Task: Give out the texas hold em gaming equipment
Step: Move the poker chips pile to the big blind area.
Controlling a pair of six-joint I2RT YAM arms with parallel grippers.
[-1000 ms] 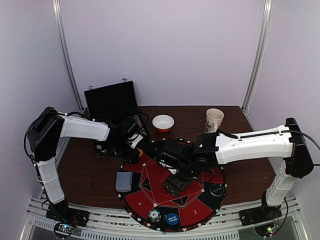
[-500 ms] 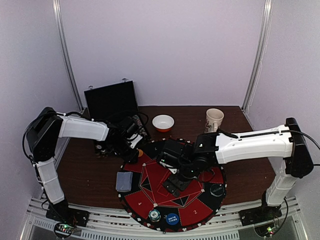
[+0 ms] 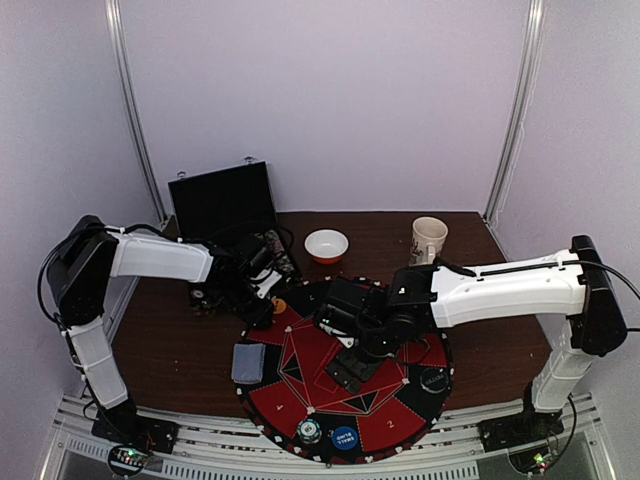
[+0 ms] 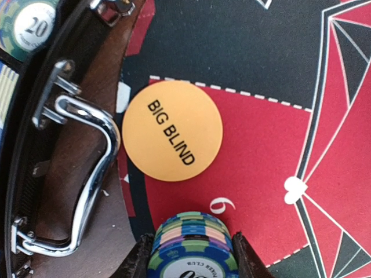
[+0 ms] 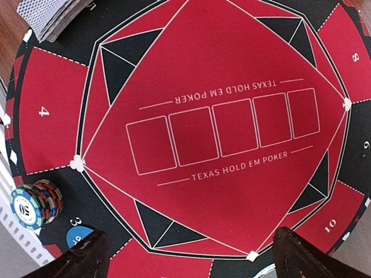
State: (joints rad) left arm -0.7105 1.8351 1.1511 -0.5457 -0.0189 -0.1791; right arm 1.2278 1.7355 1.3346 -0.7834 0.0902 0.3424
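1. Chip stack (image 4: 191, 243), striped in several colours, is pinched across its sides by the closed left gripper (image 4: 191, 263). It is over a numbered red seat panel at the far-left rim of the mat (image 4: 255, 150); whether it rests on the felt cannot be told. The side grip probably keeps the pile together so it can be set down whole.
2. Orange disc (image 4: 172, 130), lettered BIG BLIND, lies flat on the same panel, just beyond the held stack and apart from it. It probably marks the seat that the chips are meant for.
3. Second chip stack (image 5: 36, 204) and blue disc (image 5: 81, 237) sit close together at the near rim. The black disc (image 3: 434, 379) lies at the right rim. The deck of cards (image 5: 49, 14) lies face down at the left edge.
4. Right gripper (image 5: 191, 260) has its jaws spread wide and holds nothing. It hovers over the five outlined card boxes at the mat's centre, probably waiting clear of the other arm.
5. Briefcase (image 3: 222, 200) stands open behind the mat, its chrome handle (image 4: 95, 145) just beside the orange disc and a loose chip (image 4: 32, 23) inside. The bowl (image 3: 326, 244) and cup (image 3: 428, 238) stand at the rear, well apart.
6. Against the earlier overhead frames, the left arm has drawn slightly left and the orange disc shows more fully. The right arm, deck and other discs are unchanged.
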